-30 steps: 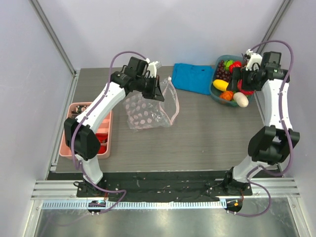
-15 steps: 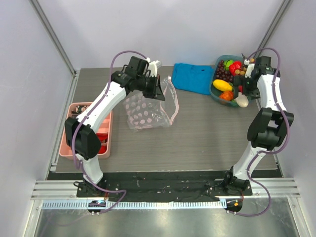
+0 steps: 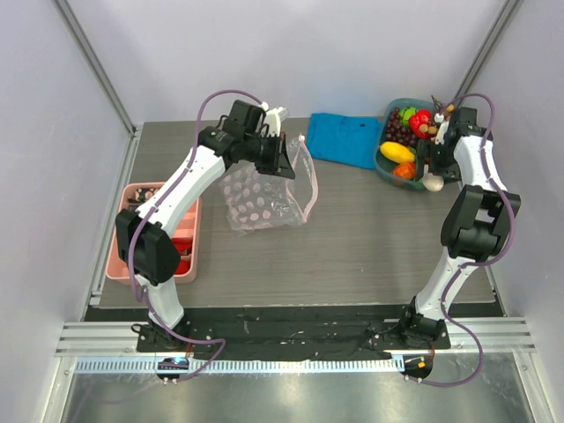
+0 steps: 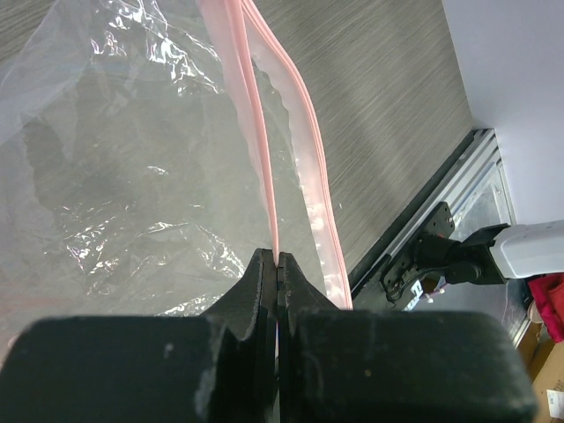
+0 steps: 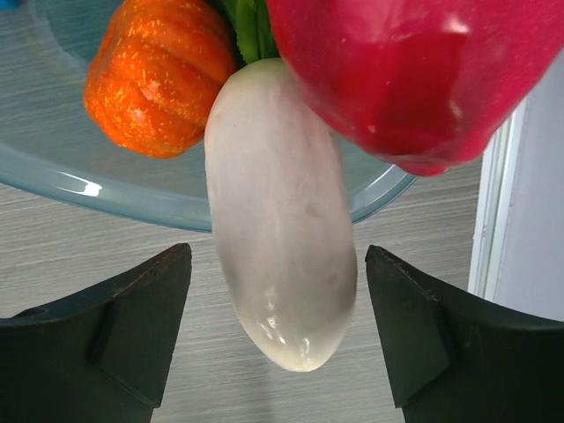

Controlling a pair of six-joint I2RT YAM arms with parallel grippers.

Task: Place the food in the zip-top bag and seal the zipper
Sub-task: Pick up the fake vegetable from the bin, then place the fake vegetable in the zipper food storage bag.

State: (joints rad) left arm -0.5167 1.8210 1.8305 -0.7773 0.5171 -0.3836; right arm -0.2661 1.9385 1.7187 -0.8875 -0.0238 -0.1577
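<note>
Right gripper [image 5: 278, 254] now lowered from above bowl onto pale beige oblong toy vegetable [image 5: 273, 176] overhanging translucent teal bowl's rim [image 5: 79, 187]. Jaws wide astride it, gripping nothing. Left gripper [image 4: 278, 263] stays pinched on thin pink zipper strip [image 4: 254, 115], holding clear crinkly plastic bag [image 4: 115, 176] open mid-table. Pick looks next.

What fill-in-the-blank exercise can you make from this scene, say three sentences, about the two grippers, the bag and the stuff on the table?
1. The left gripper is shut on the zip-top bag at its pink ____.
2. The right gripper sits on either side of the white vegetable, which hangs over the rim of the bowl, and its jaws are ____.
3. The colour of the cloth lying between bag and bowl is ____.

Missing words: zipper; open; blue.
</note>
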